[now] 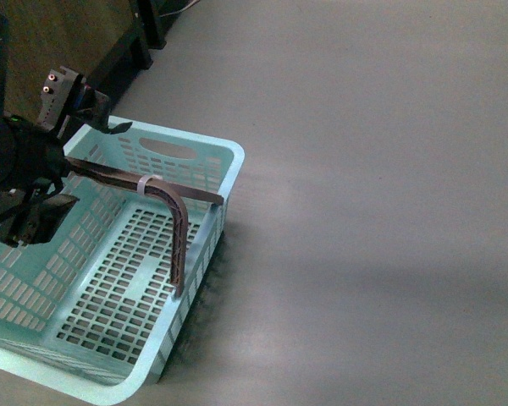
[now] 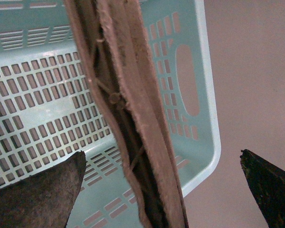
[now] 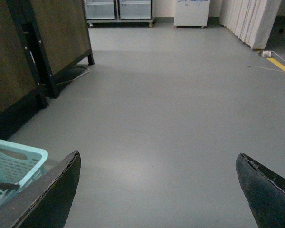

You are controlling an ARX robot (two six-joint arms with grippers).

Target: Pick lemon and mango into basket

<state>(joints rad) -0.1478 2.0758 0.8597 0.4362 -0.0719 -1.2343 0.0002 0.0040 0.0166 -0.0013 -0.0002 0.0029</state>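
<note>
The light teal basket (image 1: 230,157) stands on the grey floor at the lower left of the front view, and the slotted floor that shows holds nothing. Its brown handle (image 1: 179,228) with a white zip tie (image 1: 149,183) lies across the top. My left gripper (image 1: 74,172) hangs open over the basket's left part, its fingers on either side of the handle (image 2: 128,71) without touching it; the basket wall (image 2: 204,95) lies below. My right gripper (image 3: 157,154) is open over bare floor, with a basket corner (image 3: 19,154) off to one side. Lemon and mango are out of view.
A dark wooden cabinet on black legs (image 3: 38,47) stands beyond the basket, also the dark cabinet (image 1: 59,34) at the front view's top left. Far off are white units (image 3: 192,12), a yellow floor line (image 3: 282,66) and a cable. Grey floor (image 1: 381,211) spreads to the right.
</note>
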